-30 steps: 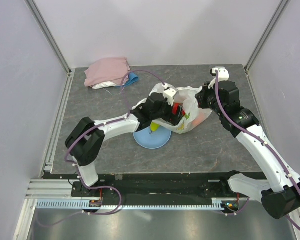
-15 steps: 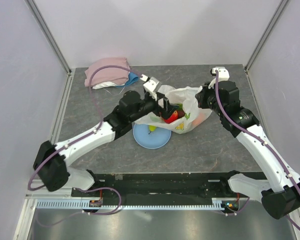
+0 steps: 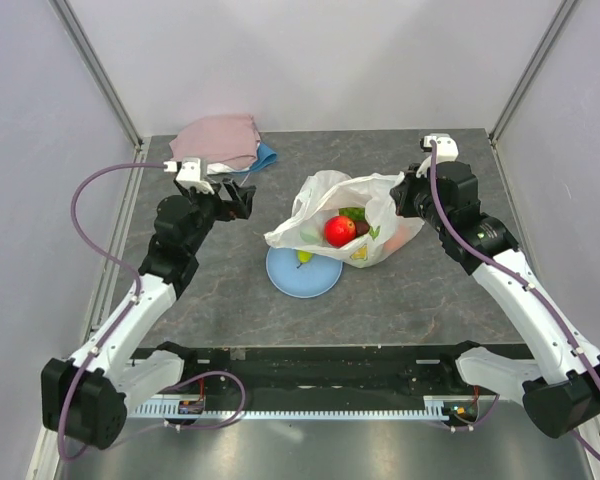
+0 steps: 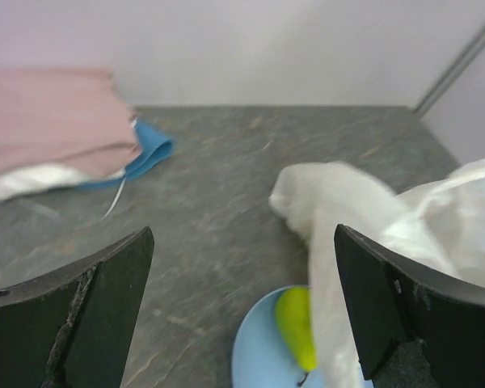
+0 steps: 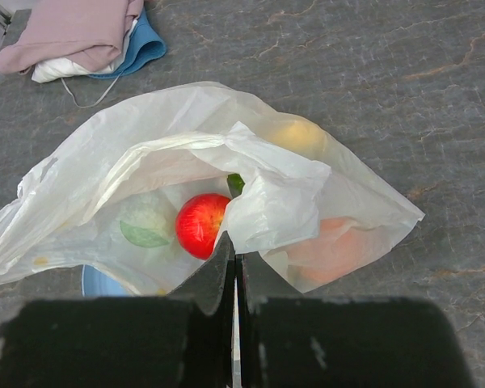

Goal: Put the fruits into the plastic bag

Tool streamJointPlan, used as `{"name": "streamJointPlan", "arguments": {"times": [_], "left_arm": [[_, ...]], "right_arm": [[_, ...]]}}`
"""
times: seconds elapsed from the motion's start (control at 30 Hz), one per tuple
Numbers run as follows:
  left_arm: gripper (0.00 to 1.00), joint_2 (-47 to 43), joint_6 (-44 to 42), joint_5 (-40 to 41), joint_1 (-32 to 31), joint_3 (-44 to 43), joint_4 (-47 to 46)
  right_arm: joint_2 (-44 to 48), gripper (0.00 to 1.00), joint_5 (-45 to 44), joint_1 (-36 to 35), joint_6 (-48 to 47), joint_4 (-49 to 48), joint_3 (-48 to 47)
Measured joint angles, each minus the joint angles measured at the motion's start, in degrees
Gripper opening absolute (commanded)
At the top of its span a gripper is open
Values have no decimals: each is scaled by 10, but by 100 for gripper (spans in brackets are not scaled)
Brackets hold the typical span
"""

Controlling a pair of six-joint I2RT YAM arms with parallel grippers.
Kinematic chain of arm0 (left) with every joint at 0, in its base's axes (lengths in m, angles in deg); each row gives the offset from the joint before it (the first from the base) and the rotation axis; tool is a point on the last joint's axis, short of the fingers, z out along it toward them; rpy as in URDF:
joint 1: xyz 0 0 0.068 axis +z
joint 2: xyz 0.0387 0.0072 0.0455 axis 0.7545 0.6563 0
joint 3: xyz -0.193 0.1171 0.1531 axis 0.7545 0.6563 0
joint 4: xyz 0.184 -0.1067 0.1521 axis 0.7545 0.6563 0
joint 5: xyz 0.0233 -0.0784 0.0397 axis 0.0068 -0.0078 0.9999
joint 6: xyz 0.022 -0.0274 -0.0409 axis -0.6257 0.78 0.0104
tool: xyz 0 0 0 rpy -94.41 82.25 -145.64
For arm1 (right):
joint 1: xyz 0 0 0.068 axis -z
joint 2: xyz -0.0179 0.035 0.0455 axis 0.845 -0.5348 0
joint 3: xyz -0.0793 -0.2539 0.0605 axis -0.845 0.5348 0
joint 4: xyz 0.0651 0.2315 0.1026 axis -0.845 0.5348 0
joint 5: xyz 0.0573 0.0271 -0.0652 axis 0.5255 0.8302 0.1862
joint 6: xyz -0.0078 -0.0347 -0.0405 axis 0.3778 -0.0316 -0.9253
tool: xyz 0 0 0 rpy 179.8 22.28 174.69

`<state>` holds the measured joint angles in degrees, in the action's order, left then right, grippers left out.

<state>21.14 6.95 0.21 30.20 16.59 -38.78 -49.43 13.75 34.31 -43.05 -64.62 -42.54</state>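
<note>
White plastic bag (image 3: 380,190), red apple (image 3: 340,230) inside

Bright, even, soft light; left wrist view slightly blurred

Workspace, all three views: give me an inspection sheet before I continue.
Surface: grey marbled table.
Job's things: plastic bag lying open, red apple and an orange fruit inside; pear outside, on the blue plate.
Clutter: folded pink cloth over something blue, far left corner.
Grippers: left gripper fingers wide open, empty, clear of the bag; right gripper fingers shut, apparently pinching the bag's rim.
Cables: purple cable looping off the left arm.
Surroundings: pale walls, metal frame posts.
</note>
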Motion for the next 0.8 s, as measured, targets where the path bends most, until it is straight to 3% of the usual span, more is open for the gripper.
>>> {"name": "streamJointPlan", "arguments": {"times": [0.43,0.8], "left_arm": [[96,142,14,5,19,114,9],[96,232,13,-25,-46,108,-42]], "right_arm": [[-1,0,0,0,0,0,0],[-11,0,0,0,0,0,0]]}}
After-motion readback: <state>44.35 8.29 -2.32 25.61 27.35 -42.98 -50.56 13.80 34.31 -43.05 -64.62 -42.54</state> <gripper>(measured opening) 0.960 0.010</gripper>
